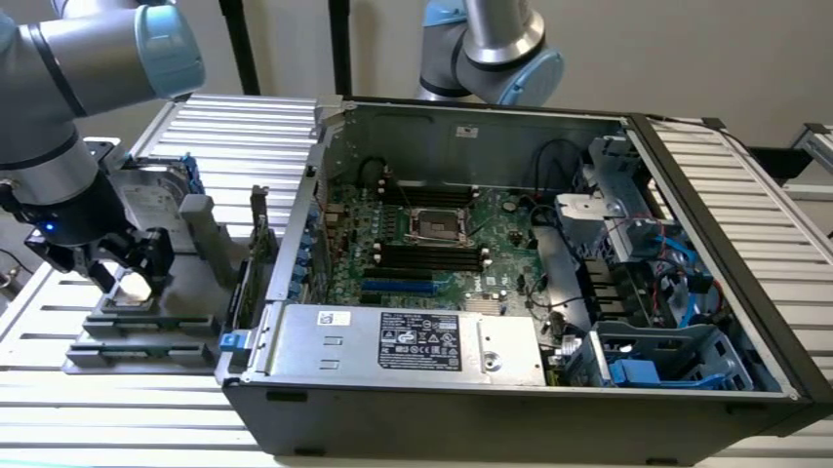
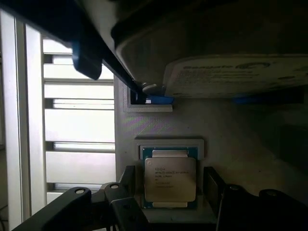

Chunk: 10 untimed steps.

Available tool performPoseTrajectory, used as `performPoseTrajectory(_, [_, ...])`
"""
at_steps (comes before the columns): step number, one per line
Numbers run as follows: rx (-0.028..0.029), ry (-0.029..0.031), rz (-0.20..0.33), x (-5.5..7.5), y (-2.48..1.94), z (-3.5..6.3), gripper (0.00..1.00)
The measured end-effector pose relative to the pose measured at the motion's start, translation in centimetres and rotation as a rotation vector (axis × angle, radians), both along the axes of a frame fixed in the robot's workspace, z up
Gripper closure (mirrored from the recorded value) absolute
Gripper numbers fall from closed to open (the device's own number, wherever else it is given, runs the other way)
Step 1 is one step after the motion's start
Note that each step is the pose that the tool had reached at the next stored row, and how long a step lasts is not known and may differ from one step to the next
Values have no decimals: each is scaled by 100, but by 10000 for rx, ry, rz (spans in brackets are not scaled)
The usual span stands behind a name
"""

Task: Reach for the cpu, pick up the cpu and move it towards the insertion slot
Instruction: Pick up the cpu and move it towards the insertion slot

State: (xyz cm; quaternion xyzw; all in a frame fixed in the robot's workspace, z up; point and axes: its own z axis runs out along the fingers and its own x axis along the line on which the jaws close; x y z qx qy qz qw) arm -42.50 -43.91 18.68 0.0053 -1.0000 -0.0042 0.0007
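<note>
One vertical claw (image 1: 131, 286), spread apart, straddles the cpu (image 2: 170, 179)

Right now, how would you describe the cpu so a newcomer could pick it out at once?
Outside the open computer case, on the exterior view's left, sits a grey fixture. The cpu lies flat in its square recess, under the open end effector. It is the small silver square chip, far smaller than the blue-bracketed hard drive beside it.
</note>
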Motion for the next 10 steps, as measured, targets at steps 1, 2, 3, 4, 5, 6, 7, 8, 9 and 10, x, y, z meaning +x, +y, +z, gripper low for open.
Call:
performPoseTrajectory(1, [-3, 4, 0, 0, 1, 0, 33])
performPoseTrajectory(2, [-7, 8, 0, 0, 3, 0, 33])
performPoseTrajectory(3, [-12, 15, -1, 0, 5, 0, 33])
performPoseTrajectory(4, [-24, 25, -2, 0, 9, 1, 33])
performPoseTrajectory(5, [-41, 34, -2, 0, 14, 0, 33])
performPoseTrajectory(6, [-56, 39, 0, 1, 19, 0, 33])
performPoseTrajectory(7, [-69, 44, 0, 1, 25, 0, 33])
performPoseTrajectory(8, [-86, 48, -1, 2, 32, 0, 33])
performPoseTrajectory(9, [-104, 50, -1, 2, 39, -1, 33])
performPoseTrajectory(10, [-124, 52, 0, 2, 44, -1, 33])
